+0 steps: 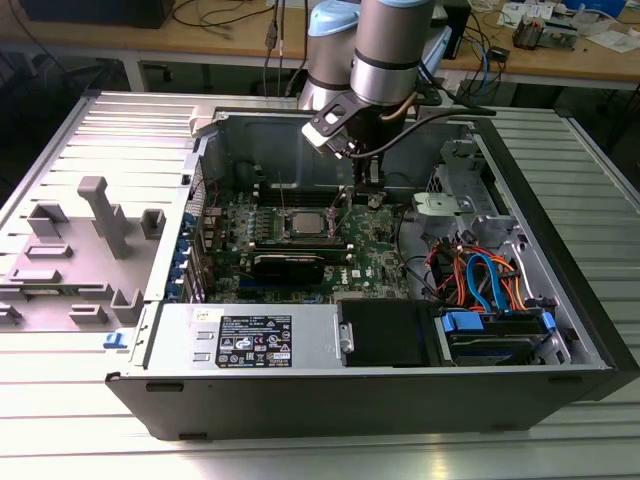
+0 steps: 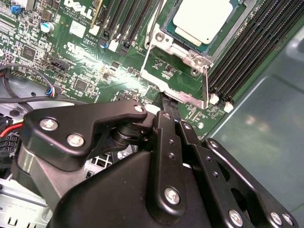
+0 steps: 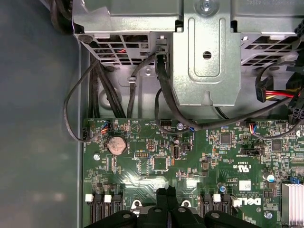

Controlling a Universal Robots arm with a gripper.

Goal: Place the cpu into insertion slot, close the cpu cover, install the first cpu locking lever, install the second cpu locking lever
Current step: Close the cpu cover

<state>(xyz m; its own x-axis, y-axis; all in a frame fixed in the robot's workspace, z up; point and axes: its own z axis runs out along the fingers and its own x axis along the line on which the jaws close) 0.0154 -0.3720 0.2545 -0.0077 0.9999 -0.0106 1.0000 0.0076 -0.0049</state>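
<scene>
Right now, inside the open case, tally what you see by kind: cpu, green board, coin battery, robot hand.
cpu: 1
green board: 1
coin battery: 1
hand: 1
Total: 4
</scene>
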